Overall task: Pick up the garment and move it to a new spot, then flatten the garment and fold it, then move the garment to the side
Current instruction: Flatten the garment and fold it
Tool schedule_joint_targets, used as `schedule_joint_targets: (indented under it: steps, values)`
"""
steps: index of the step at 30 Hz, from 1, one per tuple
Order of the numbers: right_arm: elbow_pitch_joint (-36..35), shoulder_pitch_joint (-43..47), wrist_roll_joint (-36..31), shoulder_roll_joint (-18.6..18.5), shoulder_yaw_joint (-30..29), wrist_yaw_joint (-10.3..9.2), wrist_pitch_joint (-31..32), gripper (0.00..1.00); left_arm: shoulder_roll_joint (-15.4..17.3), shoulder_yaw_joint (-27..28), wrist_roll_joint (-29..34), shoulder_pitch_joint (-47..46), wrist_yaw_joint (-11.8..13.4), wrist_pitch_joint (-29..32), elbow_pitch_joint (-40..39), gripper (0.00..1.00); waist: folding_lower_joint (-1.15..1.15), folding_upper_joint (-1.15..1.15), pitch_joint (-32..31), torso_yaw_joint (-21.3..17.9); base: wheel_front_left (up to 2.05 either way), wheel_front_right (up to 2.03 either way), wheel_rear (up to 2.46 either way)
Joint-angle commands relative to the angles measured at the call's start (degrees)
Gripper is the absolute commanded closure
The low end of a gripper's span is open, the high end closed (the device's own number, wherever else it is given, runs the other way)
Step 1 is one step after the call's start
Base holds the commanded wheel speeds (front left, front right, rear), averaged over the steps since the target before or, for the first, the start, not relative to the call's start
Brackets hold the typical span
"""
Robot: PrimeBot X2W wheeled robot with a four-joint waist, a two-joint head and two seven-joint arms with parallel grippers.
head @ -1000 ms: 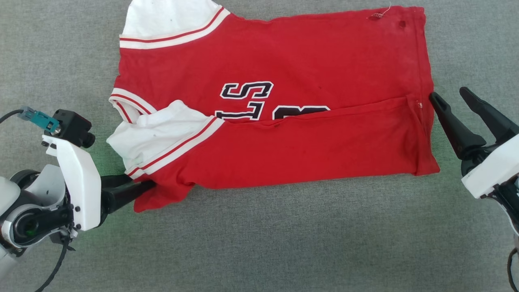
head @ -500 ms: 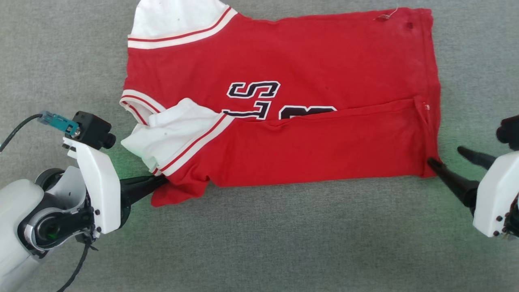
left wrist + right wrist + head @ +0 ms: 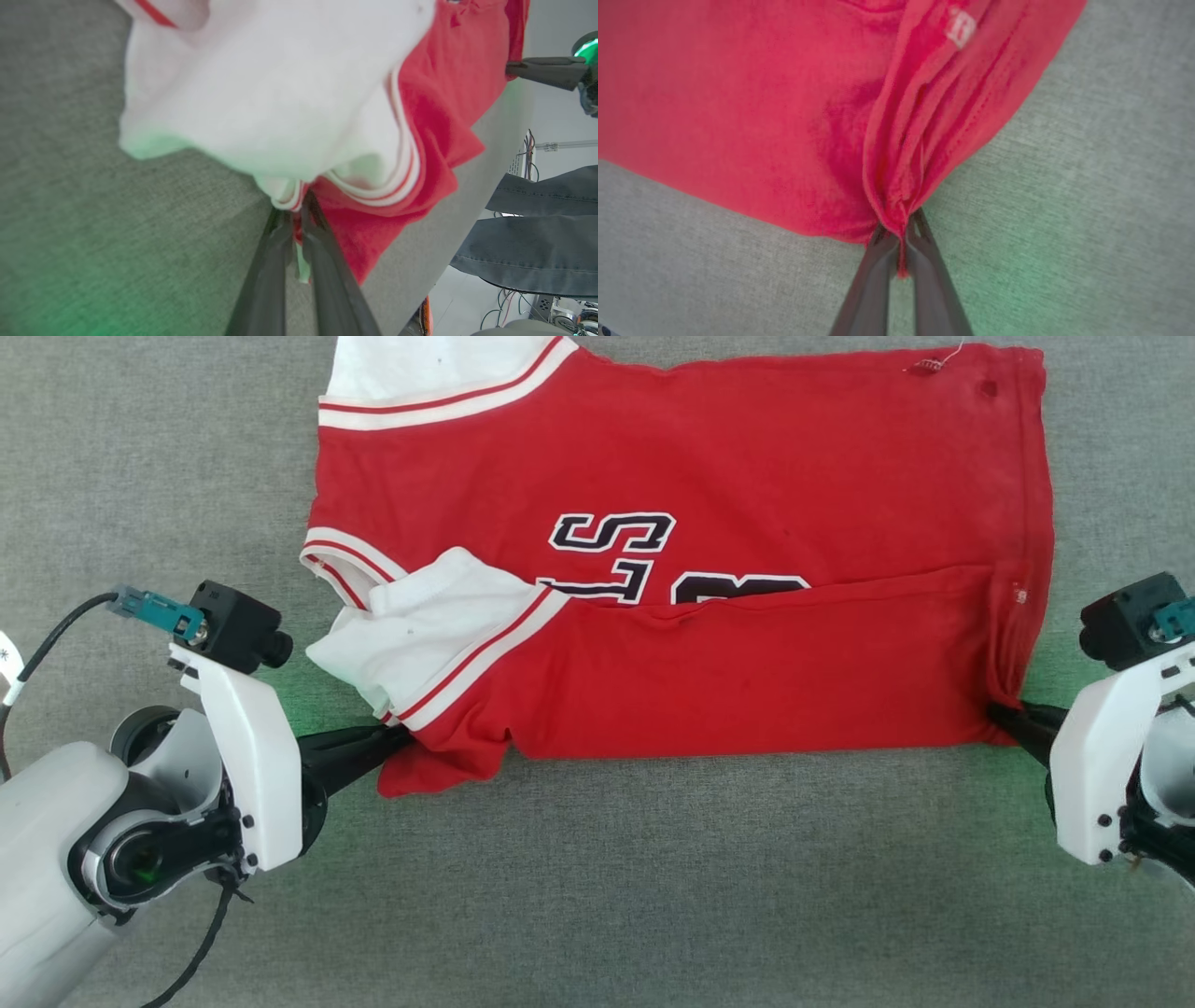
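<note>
**Item:** garment (image 3: 709, 616). Red jersey-style shirt with white sleeves, red-and-white striped trim, and black white-edged lettering (image 3: 611, 532) on the chest.

**Location:** spread across the far half of the grey cloth-covered bench (image 3: 597, 896), with the collar end toward the robot's left and the hem toward its right.

**Condition:** the near long edge is folded up over the body, and the fold covers the lower part of the lettering. One white sleeve (image 3: 420, 625) lies rumpled on top of that fold. The other sleeve lies flat at the far left corner.

**Left claw** (image 3: 401, 739): clenched on the garment's near left corner, where red cloth bunches just below the sleeve trim. In the left wrist view its fingers (image 3: 273, 261) press together with fabric pinched between them.

**Right claw** (image 3: 1004, 717): clenched on the near right corner at the hem. In the right wrist view the red cloth gathers into pleats that run into the closed tips.

**Position of claws:** both sit low at the bench surface, well apart, one at each end of the folded edge.

**Surroundings:** beyond the bench edge, the left wrist view shows a person's legs (image 3: 528, 233) in grey-blue jeans, with cables (image 3: 525, 149) behind them.
</note>
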Motion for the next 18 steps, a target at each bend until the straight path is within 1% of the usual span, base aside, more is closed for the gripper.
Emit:
schedule_joint_targets:
  steps: [1, 5, 11, 18]
  values:
    - [1.07, 1.08, 0.00, 0.77, 0.93, -0.03, -0.61, 1.00, -0.40, -0.59, 0.30, 1.30, -0.12, -0.48, 0.37, 1.00, 0.00, 0.00, -0.24, 0.00, 0.00, 0.00, 0.00]
    - [0.09, 1.21, 0.02, 0.16, 0.64, -0.04, -1.62, 1.00, 0.71, -0.20, -0.55, 2.72, -0.52, -1.67, -0.55, 1.00, 0.00, 0.00, -1.01, -0.22, 0.00, 0.00, 0.00]
    - [-2.91, 3.27, -0.21, -2.01, -0.46, -0.04, -1.48, 1.00, 4.10, 0.69, -2.21, 5.92, -0.70, -3.75, -4.49, 1.00, 0.00, 0.00, -2.67, 0.05, 0.00, 0.00, 0.00]
    - [-5.23, 7.79, 1.31, -3.84, -3.02, -0.04, -0.35, 1.00, 8.79, 1.06, -3.81, 10.00, 0.47, -5.56, -11.17, 1.00, 0.00, 0.00, -4.07, 1.09, 0.00, 0.00, 0.00]
